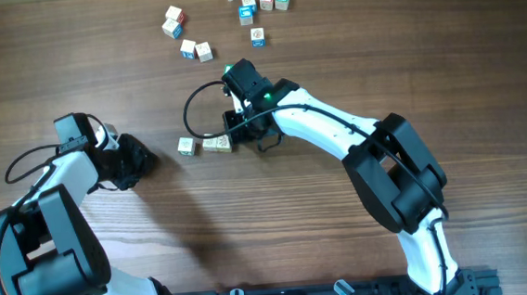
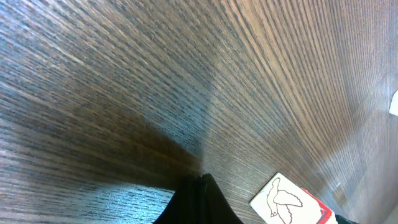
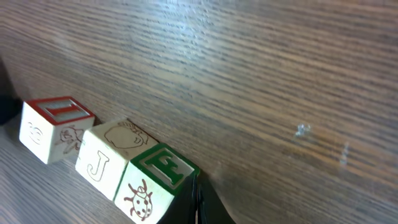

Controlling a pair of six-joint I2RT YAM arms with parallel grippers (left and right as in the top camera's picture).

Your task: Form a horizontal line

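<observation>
The horizontal line is a short row of three pale letter cubes (image 1: 206, 144) on the wooden table. In the right wrist view they are a red-topped cube (image 3: 53, 127), a J cube (image 3: 107, 157) and a green E cube (image 3: 155, 183). Overhead, the leftmost cube (image 1: 186, 146) sits a small gap from the other two. My right gripper (image 3: 198, 205) is shut and empty, its tip against the E cube's right side; it also shows overhead (image 1: 247, 135). My left gripper (image 1: 143, 160) is shut and empty, left of the row. The left wrist view shows its tip (image 2: 202, 186) near a bird-marked cube (image 2: 289, 199).
Several loose letter cubes with blue, red and green faces lie at the far edge, in one group (image 1: 186, 37) and another (image 1: 255, 4). A black cable (image 1: 191, 111) loops over the table behind the row.
</observation>
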